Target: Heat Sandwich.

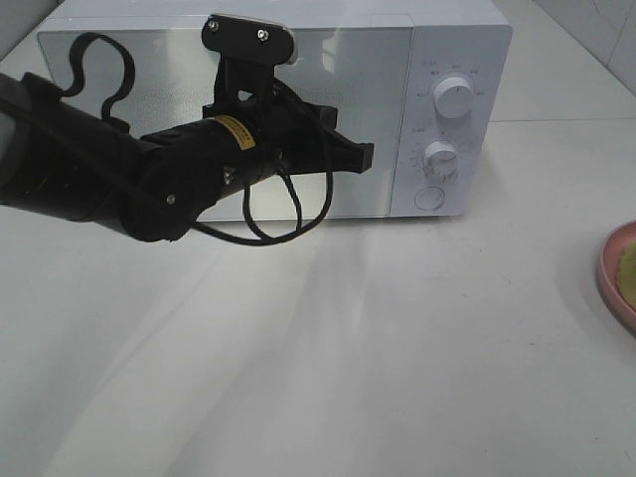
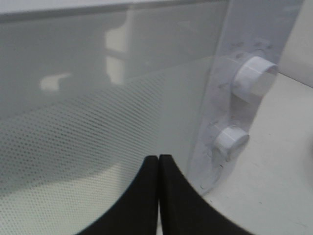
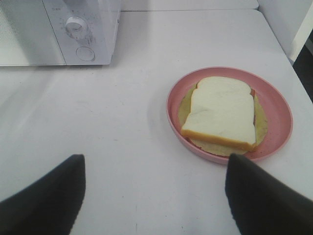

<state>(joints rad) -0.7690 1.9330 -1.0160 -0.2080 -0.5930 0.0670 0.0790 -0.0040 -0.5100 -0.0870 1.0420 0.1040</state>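
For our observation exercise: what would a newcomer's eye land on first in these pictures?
First, the black left end effector, shut, raised in front of the white microwave and its closed door. Next, the sandwich on the pink plate at the table's right, with the right end effector open above the table near it.

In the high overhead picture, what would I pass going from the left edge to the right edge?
Black robot arm with shut claw → white microwave's glass door → its round white control knobs → bare white table → round pink plate at the right edge.
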